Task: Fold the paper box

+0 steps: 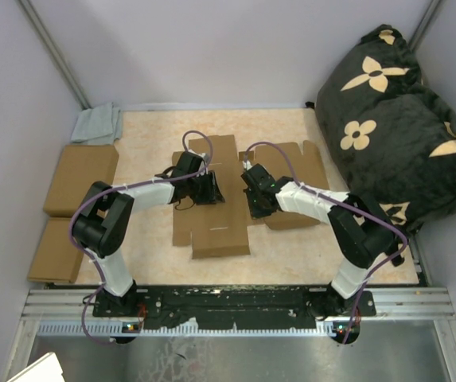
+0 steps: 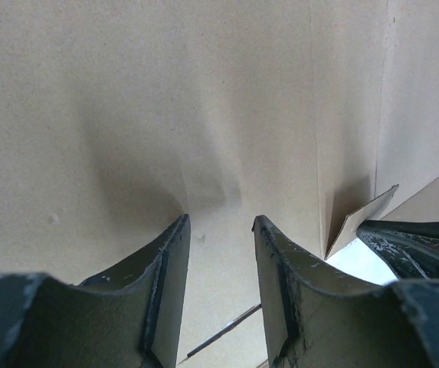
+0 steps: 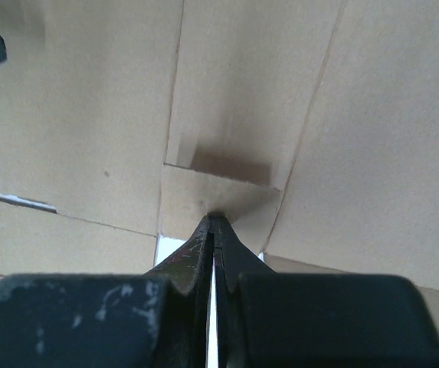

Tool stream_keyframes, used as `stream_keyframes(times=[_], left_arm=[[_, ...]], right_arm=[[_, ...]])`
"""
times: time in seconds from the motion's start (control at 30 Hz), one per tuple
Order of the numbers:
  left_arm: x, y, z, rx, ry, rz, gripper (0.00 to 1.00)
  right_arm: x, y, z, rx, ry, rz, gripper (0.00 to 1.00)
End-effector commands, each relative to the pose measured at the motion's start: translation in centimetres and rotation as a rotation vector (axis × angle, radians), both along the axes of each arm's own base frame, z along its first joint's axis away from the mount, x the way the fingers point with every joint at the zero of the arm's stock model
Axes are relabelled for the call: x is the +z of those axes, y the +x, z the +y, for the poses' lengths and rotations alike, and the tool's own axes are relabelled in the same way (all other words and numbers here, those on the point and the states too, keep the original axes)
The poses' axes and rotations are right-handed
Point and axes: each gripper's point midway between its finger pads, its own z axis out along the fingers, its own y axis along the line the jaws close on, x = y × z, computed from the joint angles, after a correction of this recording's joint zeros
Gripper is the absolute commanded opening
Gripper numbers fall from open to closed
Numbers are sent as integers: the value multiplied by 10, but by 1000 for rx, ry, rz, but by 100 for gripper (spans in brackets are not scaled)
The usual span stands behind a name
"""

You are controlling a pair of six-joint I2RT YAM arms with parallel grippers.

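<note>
The paper box (image 1: pixel 220 231) lies as a flat brown die-cut cardboard sheet with flaps and creases in the middle of the table. My left gripper (image 1: pixel 210 189) hovers over its middle panel. In the left wrist view it (image 2: pixel 221 226) is open and empty, close above the cardboard (image 2: pixel 127 100). My right gripper (image 1: pixel 253 205) is just to its right. In the right wrist view it (image 3: pixel 215 218) is shut, its tips touching a small raised flap (image 3: pixel 196 192) of the sheet (image 3: pixel 372 115). I cannot see anything between its jaws.
Two smaller closed brown boxes (image 1: pixel 80 179) (image 1: pixel 56 251) sit at the left wall. A grey cloth (image 1: pixel 99 123) lies at the back left. A big black flowered cushion (image 1: pixel 395 119) fills the right side. A metal rail (image 1: pixel 235 306) runs along the near edge.
</note>
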Motion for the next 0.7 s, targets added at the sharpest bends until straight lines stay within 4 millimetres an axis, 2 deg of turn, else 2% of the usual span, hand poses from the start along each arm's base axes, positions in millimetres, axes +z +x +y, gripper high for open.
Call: stream_keyframes(times=[0.0,0.1,0.2,0.33,0.43,0.5,0.57,0.67], left_arm=[[-33,-24,15,-13,100,113,46],[-33,-24,15,-14,102,112,46],[-26,-21,15,-15,99,98,47],[13,-8,23,-1,109,-16,51],[49,-6,37,9,125,-85,56],[68,-14,45,10,130,-108,57],[79,-29,53,21,129,-98,58],[75,-64,68,52,120,-25,58]], right_arm=[[25,28,17,7,70,-84,0],[9,24,20,24,64,-33,0],[-16,14,23,40,63,32,0],[-40,4,22,45,64,89,0],[-43,0,24,45,81,102,0],[-43,-1,25,43,88,106,0],[-43,0,27,41,94,108,0],[-44,-1,28,37,98,118,0]])
